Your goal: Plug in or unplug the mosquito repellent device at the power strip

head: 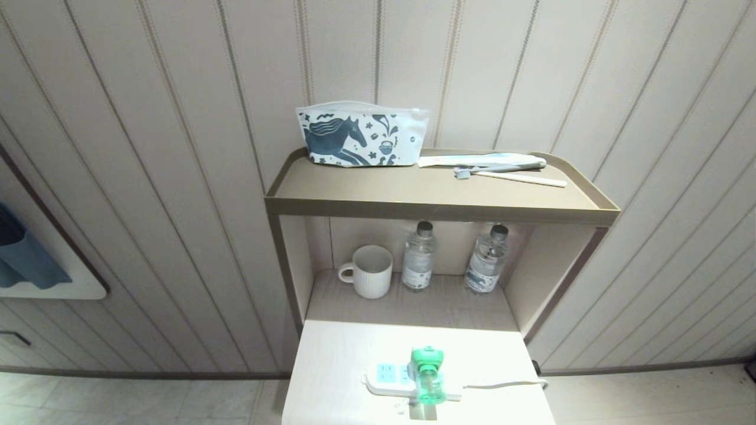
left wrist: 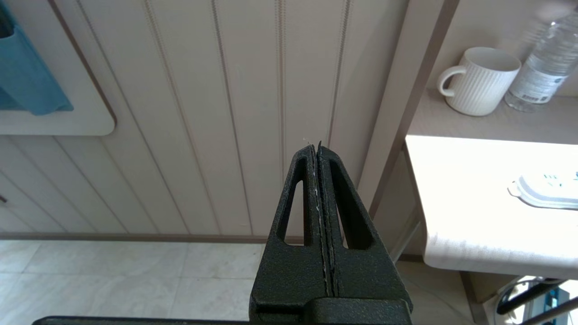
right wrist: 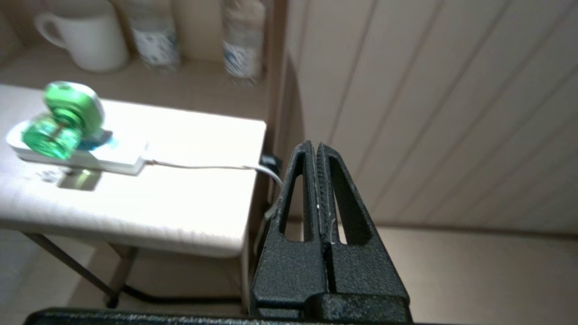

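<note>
Mosquito repellent device (head: 427,378) sits plugged into power strip (head: 391,378) (head view)

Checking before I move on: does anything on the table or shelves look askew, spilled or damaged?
Nothing stands out. The mosquito repellent device sits plugged into the power strip on the table; the mug and both water bottles stand upright.

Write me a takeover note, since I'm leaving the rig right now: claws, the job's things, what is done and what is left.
Left claw: shut, empty, off the table's left side.
Right claw: shut, empty, off the table's right side.
The mosquito repellent device sits plugged into the power strip at the near edge of the white table, cord trailing right.
Done: device is in a socket.
Left: unplugging, if wanted; neither claw is at it.
</note>
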Tool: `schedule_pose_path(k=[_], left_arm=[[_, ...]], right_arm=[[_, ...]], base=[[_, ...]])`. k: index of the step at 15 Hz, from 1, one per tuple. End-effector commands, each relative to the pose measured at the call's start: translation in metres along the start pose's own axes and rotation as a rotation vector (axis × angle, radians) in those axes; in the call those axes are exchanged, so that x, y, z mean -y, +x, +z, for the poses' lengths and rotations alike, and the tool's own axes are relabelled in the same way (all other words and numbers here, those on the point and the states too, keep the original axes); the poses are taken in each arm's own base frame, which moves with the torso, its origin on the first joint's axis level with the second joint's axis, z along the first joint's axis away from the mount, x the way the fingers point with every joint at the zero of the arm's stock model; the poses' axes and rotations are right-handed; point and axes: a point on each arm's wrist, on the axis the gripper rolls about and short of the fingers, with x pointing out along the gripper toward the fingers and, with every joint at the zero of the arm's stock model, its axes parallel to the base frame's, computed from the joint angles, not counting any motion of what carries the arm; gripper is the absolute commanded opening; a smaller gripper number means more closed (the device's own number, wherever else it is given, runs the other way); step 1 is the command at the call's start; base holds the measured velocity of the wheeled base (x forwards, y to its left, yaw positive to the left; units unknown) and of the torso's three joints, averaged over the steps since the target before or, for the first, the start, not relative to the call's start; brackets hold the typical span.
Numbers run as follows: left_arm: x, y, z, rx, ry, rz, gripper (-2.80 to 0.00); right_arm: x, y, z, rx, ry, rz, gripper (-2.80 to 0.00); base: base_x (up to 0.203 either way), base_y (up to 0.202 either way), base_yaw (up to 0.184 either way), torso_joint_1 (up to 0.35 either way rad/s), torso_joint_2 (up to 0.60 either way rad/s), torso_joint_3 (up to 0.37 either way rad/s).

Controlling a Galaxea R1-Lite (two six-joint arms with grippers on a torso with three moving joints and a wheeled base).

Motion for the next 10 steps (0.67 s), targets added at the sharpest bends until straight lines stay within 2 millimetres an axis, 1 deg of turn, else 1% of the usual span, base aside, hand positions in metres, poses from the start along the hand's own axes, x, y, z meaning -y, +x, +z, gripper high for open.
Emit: schedule_pose_path(k=[1, 4, 10], left_arm=[[0.0000, 0.0001, 0.0000, -0.001, 0.000, 0.000, -2.80], [0.0000, 0.0001, 0.0000, -0.001, 0.000, 0.000, -2.80], [0.0000, 0.0001, -0.0001, -0.003, 0.000, 0.000, -2.80]], right_arm=[[-0.0012, 0.0028, -0.0072, -0.006, 0.012, 0.030, -2.80], [-0.0011, 0.0028, -0.0068, -0.003, 0.068, 0.025, -2.80], [-0.0010, 0.0026, -0.0065, -0.001, 0.071, 0.023, -2.80]], base=[[0.000, 0.000, 0.000, 0.000, 0.00, 0.000], [0.000, 0.000, 0.000, 0.000, 0.00, 0.000], [0.000, 0.000, 0.000, 0.000, 0.00, 0.000]])
